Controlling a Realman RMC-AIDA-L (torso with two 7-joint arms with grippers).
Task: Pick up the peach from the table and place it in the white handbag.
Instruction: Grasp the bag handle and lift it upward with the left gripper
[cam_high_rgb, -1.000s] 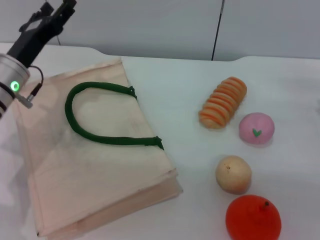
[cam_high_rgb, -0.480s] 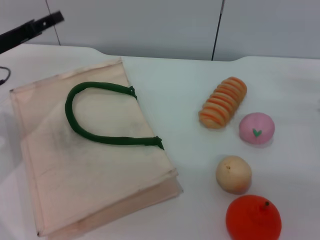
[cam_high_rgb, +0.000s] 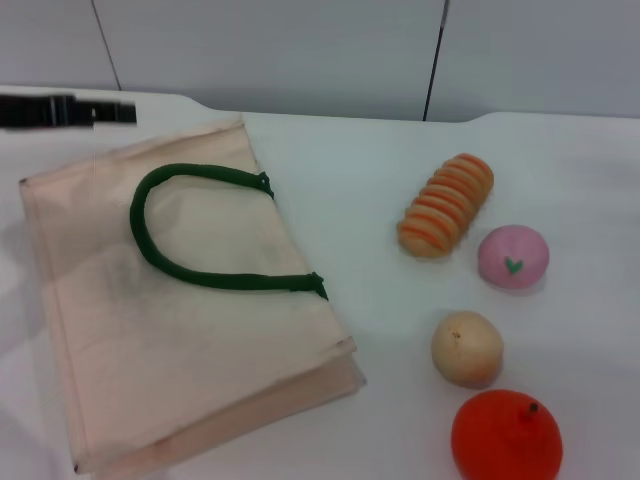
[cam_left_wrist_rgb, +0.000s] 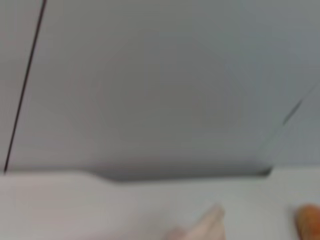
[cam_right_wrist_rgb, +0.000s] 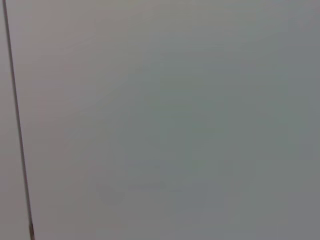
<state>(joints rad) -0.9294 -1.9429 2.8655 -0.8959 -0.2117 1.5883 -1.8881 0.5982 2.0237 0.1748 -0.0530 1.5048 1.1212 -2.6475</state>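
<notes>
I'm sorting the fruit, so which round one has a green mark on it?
The peach, pale pink, by the table's right edge; the tan fruit and red-orange fruit lack one.

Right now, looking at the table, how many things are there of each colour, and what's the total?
Pink: 1, the peach
Tan-beige: 1, the round fruit
Red-orange: 1, the large fruit
Orange striped: 1, the ridged bread-like piece
Cream: 1, the white handbag with its green handle
Total: 5

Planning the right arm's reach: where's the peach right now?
In the head view the peach sits on the table's right side, just right of the striped orange bread, with the tan fruit nearer the robot.
</notes>
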